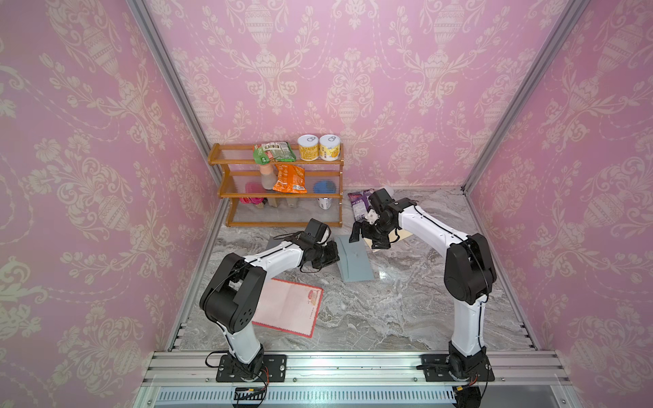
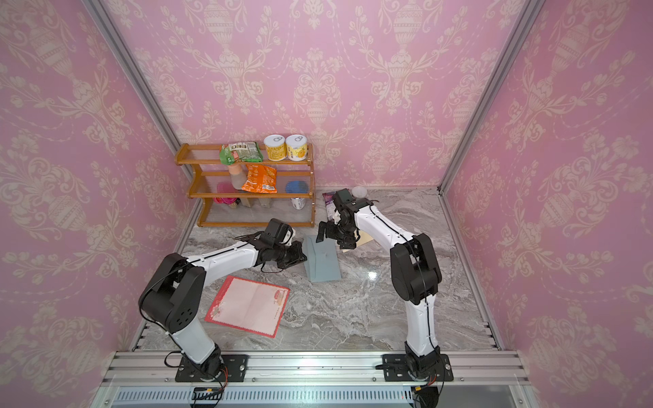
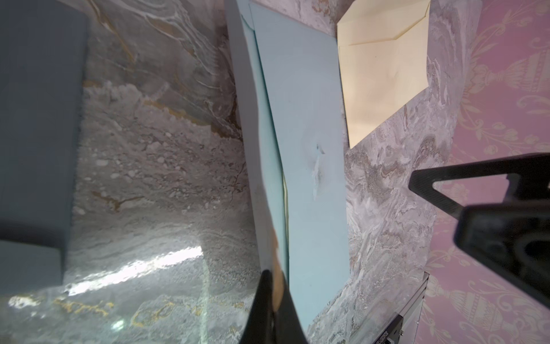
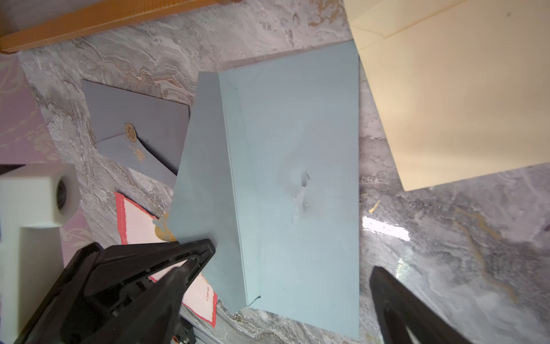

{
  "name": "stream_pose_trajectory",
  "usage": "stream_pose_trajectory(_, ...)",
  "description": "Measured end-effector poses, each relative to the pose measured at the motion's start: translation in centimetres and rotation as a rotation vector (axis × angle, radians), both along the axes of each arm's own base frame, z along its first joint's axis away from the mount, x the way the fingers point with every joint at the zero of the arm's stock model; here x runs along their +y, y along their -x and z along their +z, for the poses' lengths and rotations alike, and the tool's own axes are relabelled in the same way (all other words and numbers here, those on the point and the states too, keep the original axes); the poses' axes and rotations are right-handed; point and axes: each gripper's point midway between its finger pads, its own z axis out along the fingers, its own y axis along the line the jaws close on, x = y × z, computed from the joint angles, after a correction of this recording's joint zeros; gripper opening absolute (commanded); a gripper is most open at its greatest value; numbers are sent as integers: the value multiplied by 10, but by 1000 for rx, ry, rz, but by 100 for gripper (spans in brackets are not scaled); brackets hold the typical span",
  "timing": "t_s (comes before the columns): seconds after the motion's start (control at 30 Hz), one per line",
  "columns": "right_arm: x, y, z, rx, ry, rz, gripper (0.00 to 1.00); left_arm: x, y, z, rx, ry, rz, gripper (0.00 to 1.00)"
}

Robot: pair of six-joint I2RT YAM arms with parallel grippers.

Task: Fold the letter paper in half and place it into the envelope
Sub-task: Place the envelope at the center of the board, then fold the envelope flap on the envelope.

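The pale blue envelope (image 1: 355, 261) (image 2: 323, 259) lies on the marble table between the two arms. My left gripper (image 1: 333, 253) (image 2: 302, 252) (image 3: 272, 286) is shut on the edge of its flap (image 4: 205, 178), which is lifted off the envelope body (image 3: 309, 149). My right gripper (image 1: 367, 240) (image 2: 334, 238) (image 4: 293, 259) hangs open over the envelope's far end, with nothing between its fingers. The letter paper (image 1: 288, 305) (image 2: 249, 305), pink with a red border, lies unfolded near the left arm's base, apart from both grippers.
A cream envelope (image 1: 403, 235) (image 3: 384, 74) lies under the right arm and a grey envelope (image 1: 274, 242) (image 4: 134, 131) behind the left gripper. A wooden shelf (image 1: 275, 183) with snacks and cans stands at the back, with a purple packet (image 1: 358, 205) beside it.
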Motion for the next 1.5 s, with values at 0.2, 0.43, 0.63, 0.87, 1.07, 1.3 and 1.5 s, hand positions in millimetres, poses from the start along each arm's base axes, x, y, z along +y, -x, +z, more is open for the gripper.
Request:
stream_pose_trajectory(0.2, 0, 6, -12, 30, -8, -17, 55, 10, 5, -12, 24, -53, 30, 57)
stream_pose_trajectory(0.43, 2, 2, -13, 23, -19, -21, 0, 17, -3, 3, 9, -136, 20, 99)
stream_pose_trajectory(0.63, 3, 2, -27, 47, -6, -21, 0, 44, -7, 20, -2, -198, 29, 99)
stream_pose_trajectory(0.87, 5, 9, -47, 89, 20, -12, 0, 101, -19, 38, -20, -209, 147, 75)
stream_pose_trajectory(1.07, 5, 17, -70, 138, 67, -1, 0, 101, -14, 22, 24, -208, 133, 0)
stream_pose_trajectory(1.3, 0, 23, -81, 177, 114, 0, 0, 88, -13, -6, 88, -163, 110, 0)
stream_pose_trajectory(1.5, 0, 25, -81, 189, 117, 2, 0, 57, -16, -11, 98, -141, 48, 0)
